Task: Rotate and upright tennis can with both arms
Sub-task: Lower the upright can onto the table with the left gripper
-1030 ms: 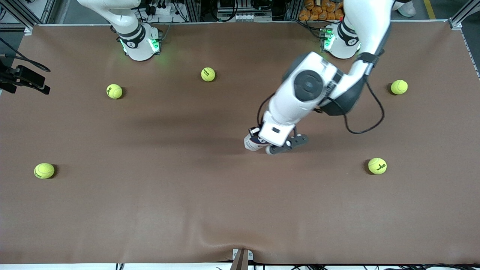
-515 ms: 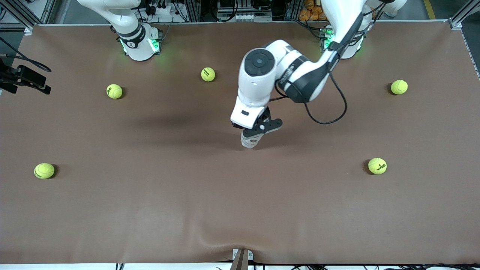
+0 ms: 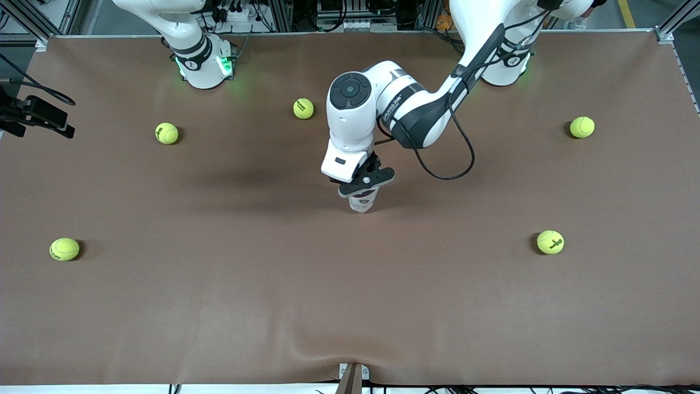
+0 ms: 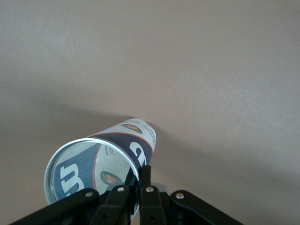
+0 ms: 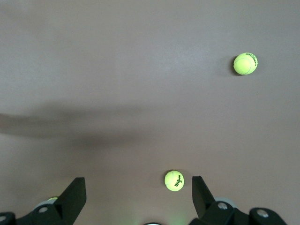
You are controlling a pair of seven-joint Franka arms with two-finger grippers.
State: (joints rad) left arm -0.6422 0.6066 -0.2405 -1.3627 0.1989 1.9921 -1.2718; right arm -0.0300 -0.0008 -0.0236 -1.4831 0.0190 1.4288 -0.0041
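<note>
The tennis can [image 3: 361,203] stands nearly upright at the middle of the brown mat, mostly hidden under my left gripper [image 3: 365,184]. The left wrist view looks down its white and navy tube [image 4: 133,140] with the open silver-rimmed mouth toward the camera and its far end at the mat. My left gripper [image 4: 137,187] is shut on the can's rim, one finger inside the mouth and one outside. My right gripper [image 5: 138,197] hangs open and empty high over the mat near its own base; the front view shows both it and that arm's base [image 3: 203,64].
Several yellow-green tennis balls lie scattered on the mat [image 3: 350,306]: one [image 3: 303,108] near the right arm's base, one [image 3: 167,133] beside it, one [image 3: 550,242] toward the left arm's end. My black right gripper [image 3: 38,112] juts in at the table's edge.
The left arm has swung toward the right arm's end, tipping the can from lying low under the wrist to nearly upright. The right arm has not moved.
</note>
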